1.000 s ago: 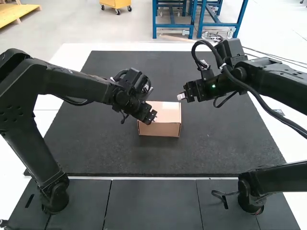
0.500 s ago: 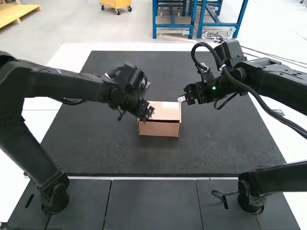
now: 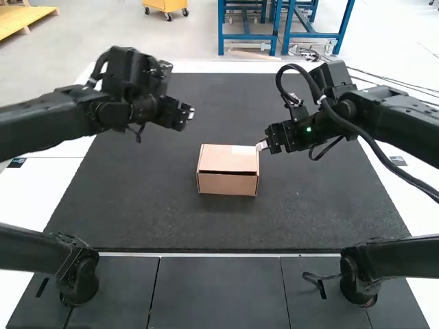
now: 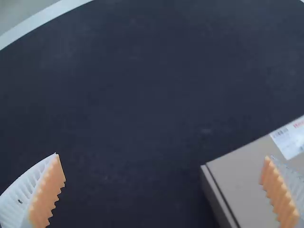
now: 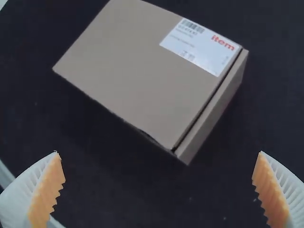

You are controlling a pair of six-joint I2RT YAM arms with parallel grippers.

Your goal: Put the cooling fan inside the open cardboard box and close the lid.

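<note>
Both jaws spread wide, closed cardboard box [image 3: 228, 166] on black mat [image 3: 137, 205]

**Item Count at Inspection**

One cardboard box [image 3: 228, 169] (lid shut) was recorded, bearing one white label [image 5: 202, 42]. One black mat [image 3: 137, 199] was counted beneath it. One left gripper [image 3: 186, 114] and one right gripper [image 3: 263, 145] made two of that kind.

Black mat [image 3: 137, 199] lies flat over most of the white desk [image 3: 31, 205], with bare desk showing as a margin on the left, right and far sides. A row of dark panels [image 3: 219, 291] butts against the mat's near edge. Two small dark tags on the bare desk: left tag [image 3: 17, 162] well off the mat, right tag [image 3: 396, 161] near its right edge.
</note>
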